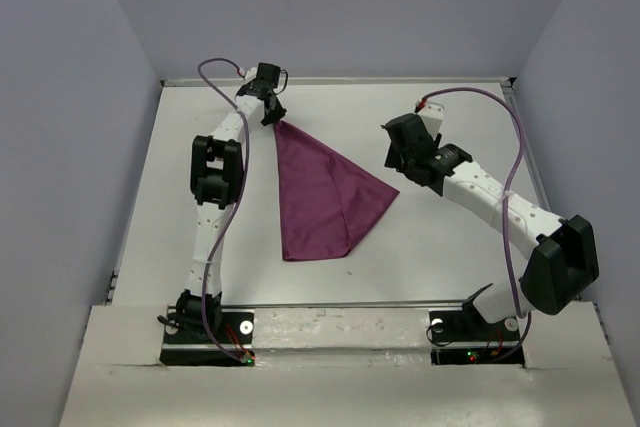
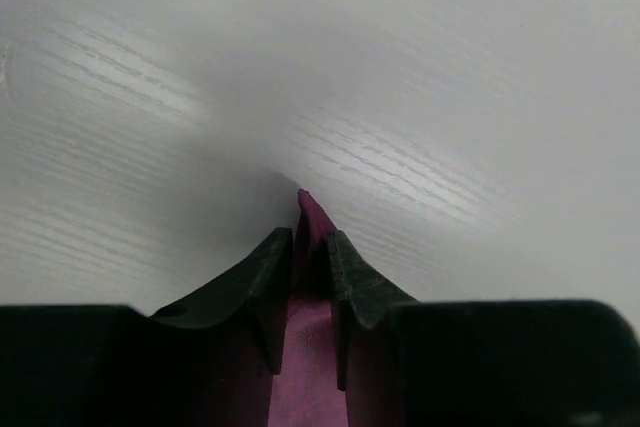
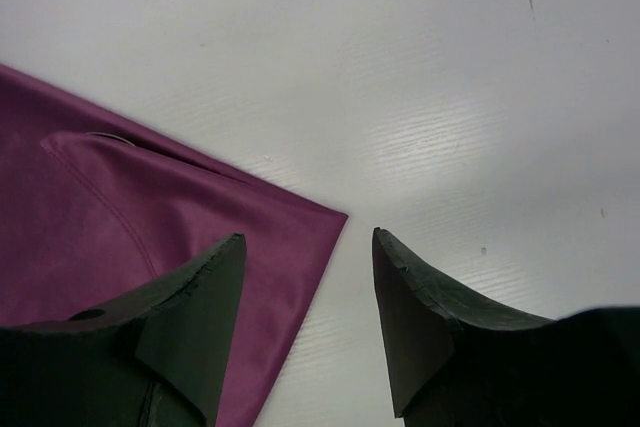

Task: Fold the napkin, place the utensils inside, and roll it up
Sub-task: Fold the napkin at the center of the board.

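- While the left gripper (image 1: pixel 269 113) pinches the far corner of the napkin (image 1: pixel 322 192), its claw pressed together on the cloth, the plum-purple square lies doubled into a rough triangle near the middle of the white table (image 1: pixel 450 247).
- From that pinched point near the table's far edge, the cloth fans out toward the arm bases. One sharp corner points right and a blunter end lies nearest the bases.
- Seen from the left wrist, two dark fingers (image 2: pixel 262 277) close on a thin fold of purple. The tip of the cloth pokes out just beyond them above bare tabletop, and a soft shadow falls beneath.
- The right gripper (image 1: pixel 397 167) hovers with its claw spread wide, holding nothing, just beside the napkin's right-hand corner.
- Seen from the right wrist, that corner reaches into the gap between the open fingers (image 3: pixel 195 297). The cloth runs under the finger on the picture's left, while the other finger stands over bare table.
- A folded edge shows as a raised ridge across the napkin's upper layer in the same view.
- The right fingertips do not touch the table.
- A purple cable (image 1: pixel 517 177) loops along the right arm.
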Robot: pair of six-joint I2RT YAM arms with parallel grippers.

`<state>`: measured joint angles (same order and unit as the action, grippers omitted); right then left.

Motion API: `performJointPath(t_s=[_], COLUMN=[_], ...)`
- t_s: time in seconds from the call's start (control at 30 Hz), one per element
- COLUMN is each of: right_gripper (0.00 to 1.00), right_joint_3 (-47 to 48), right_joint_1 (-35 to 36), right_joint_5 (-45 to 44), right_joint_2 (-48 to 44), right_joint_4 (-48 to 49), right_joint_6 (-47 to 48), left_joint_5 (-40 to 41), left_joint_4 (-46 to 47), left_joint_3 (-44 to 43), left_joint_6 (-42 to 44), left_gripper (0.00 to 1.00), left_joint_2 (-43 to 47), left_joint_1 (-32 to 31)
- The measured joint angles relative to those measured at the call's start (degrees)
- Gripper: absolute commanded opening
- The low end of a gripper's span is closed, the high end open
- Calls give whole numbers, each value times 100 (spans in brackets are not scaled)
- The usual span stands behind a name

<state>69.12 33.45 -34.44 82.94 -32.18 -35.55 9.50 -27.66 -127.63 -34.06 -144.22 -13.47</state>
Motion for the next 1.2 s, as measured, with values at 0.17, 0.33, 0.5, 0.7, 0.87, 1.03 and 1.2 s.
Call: performJointPath(t_s=[0.17, 0.33, 0.5, 0.7, 0.87, 1.03, 1.2], right_gripper=[59, 59, 59, 59, 59, 59, 59], right_joint_3=[0, -57, -66, -181, -289, -444, -527], right_joint_1=[0, 0, 0, 0, 0, 0, 0], right_joint_5=[-61, -72, -72, -68, -57, -42, -33], right_joint_2=[11, 2, -11, -157, -227, -334, -437], right_joint_4=[-44, -46, -63, -76, -79, -85, -81], right_joint_6=[85, 92, 90, 76, 17, -28, -48], left_joint_5=[0, 2, 63, 225, 398, 407, 382], left_joint_4=[22, 57, 179, 243, 361, 417, 402], left_joint_3=[0, 11, 629, 1392, 1823, 2232, 2503], left_joint_6=[28, 63, 181, 271, 291, 181, 0], left_gripper=[0, 0, 0, 0, 0, 0, 0], left_joint_2=[0, 11, 409, 1550, 2400, 2715, 2717], left_joint_1=[-94, -221, -389, -804, -1357, -1904, -2334])
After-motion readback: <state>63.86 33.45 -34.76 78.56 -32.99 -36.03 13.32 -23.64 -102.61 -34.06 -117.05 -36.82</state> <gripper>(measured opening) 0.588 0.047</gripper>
